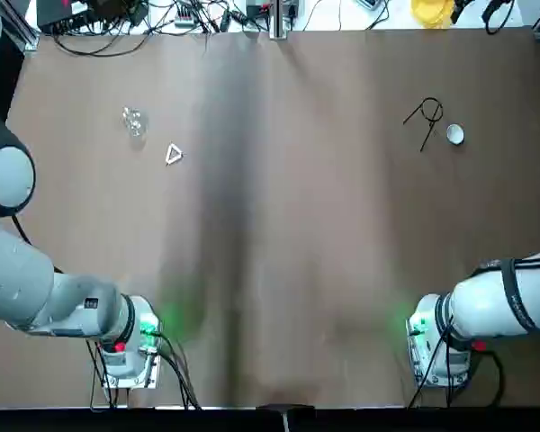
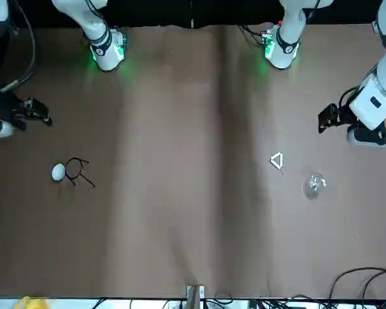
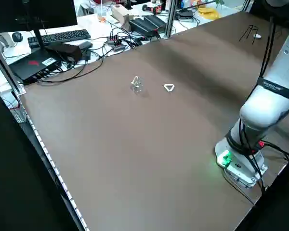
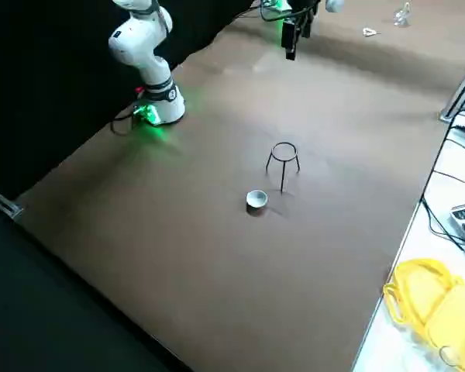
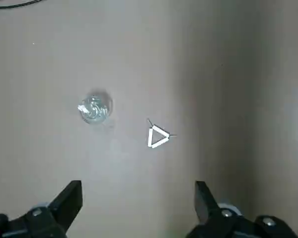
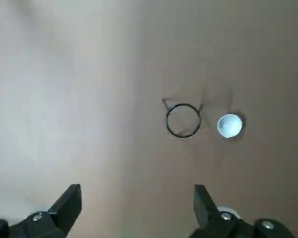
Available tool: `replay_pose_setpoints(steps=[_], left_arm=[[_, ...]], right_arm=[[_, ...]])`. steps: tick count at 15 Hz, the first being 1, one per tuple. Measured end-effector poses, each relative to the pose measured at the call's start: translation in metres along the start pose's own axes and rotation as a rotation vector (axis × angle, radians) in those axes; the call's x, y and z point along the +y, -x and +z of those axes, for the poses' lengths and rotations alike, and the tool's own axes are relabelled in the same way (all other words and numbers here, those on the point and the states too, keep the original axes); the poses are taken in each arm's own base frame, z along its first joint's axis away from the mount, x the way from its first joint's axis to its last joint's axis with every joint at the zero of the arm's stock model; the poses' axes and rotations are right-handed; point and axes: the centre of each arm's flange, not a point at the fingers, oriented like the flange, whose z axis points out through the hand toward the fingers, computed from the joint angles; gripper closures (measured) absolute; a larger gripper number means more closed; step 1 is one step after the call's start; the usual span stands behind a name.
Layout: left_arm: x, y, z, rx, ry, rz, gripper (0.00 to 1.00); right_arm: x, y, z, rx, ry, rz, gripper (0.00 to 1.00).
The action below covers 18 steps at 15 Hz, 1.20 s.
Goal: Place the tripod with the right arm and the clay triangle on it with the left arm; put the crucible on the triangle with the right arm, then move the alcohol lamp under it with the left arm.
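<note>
The left pincer [image 5: 139, 201] hangs above the bench [image 1: 279, 225], spread wide; beyond it, toward the far left corner, lie the alcohol lamp [image 1: 135, 121] and clay triangle [image 1: 174, 154]. The right pincer [image 6: 138, 202], also spread, hovers; the tripod [image 1: 431, 111] and crucible [image 1: 455, 134] stand toward the far right corner.

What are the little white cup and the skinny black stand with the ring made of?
The small round white cup looks like smooth ceramic, because it's plain white with a soft shine, though it might be plastic. The thin black ring-topped stand is probably dark metal wire: its legs are very thin and straight, yet they hold the ring up.
</note>
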Motion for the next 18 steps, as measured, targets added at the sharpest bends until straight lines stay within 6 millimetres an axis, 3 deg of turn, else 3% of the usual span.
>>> replay_pose_setpoints(steps=[6, 9, 12, 15, 18], left_arm=[[-0.002, 0.0, -0.001, 0.001, 0.0, -0.004, 0.0], [-0.002, -0.002, 0.013, -0.024, 0.0, -0.005, 0.0], [-0.002, -0.011, 0.058, -0.105, 0.001, -0.003, 0.0], [0.002, -0.023, 0.123, -0.129, 0.004, 0.004, 0.0], [0.009, -0.023, 0.201, -0.115, 0.008, 0.014, 0.0]], right_arm=[[0.008, 0.005, 0.005, 0.02, 0.001, 0.013, 0.0], [0.005, 0.007, 0.006, 0.008, 0.0, 0.009, 0.0], [0.003, 0.006, 0.019, -0.021, -0.003, 0.007, 0.0], [0.011, -0.01, 0.06, -0.07, -0.002, 0.021, 0.0], [0.029, -0.034, 0.106, -0.081, 0.006, 0.05, 0.03]])
